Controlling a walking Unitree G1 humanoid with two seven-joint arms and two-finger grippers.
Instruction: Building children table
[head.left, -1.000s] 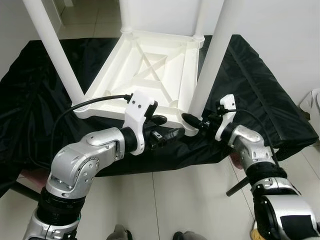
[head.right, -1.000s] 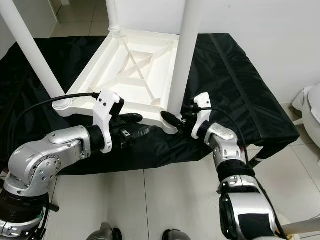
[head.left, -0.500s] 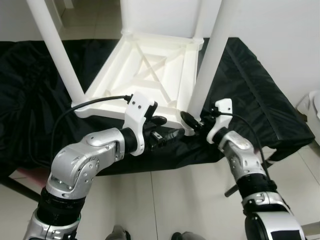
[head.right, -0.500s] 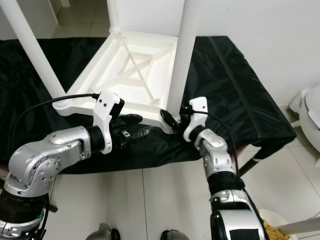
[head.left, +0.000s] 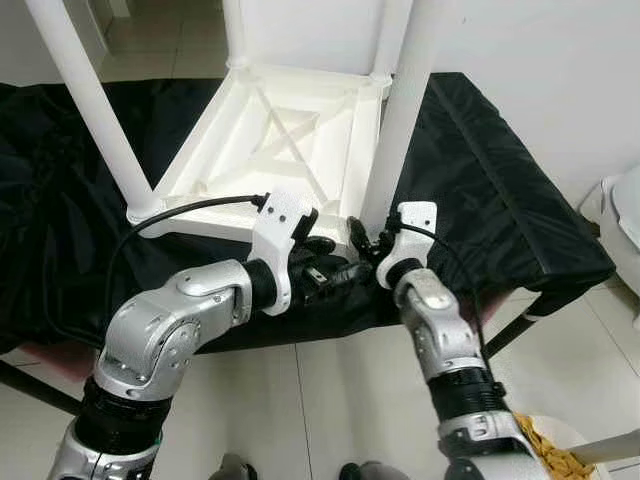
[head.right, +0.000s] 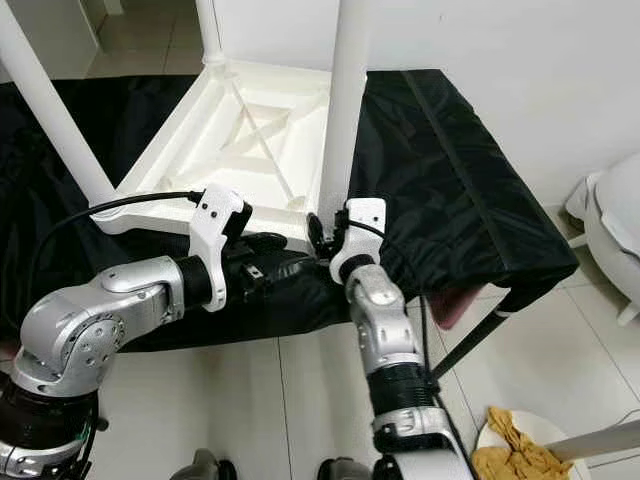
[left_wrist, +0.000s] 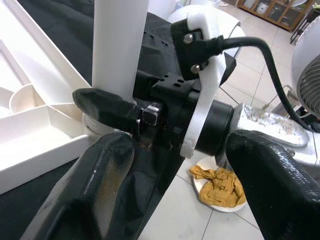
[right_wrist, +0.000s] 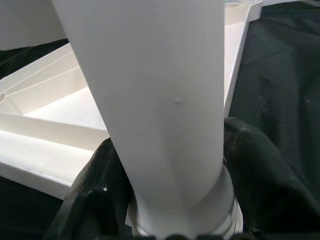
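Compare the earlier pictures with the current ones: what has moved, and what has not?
The right gripper has swung inward along the table's near edge, keeping its fingers round the base of the near table leg. The left gripper stays open below the upturned white table, which remains on the black cloth.
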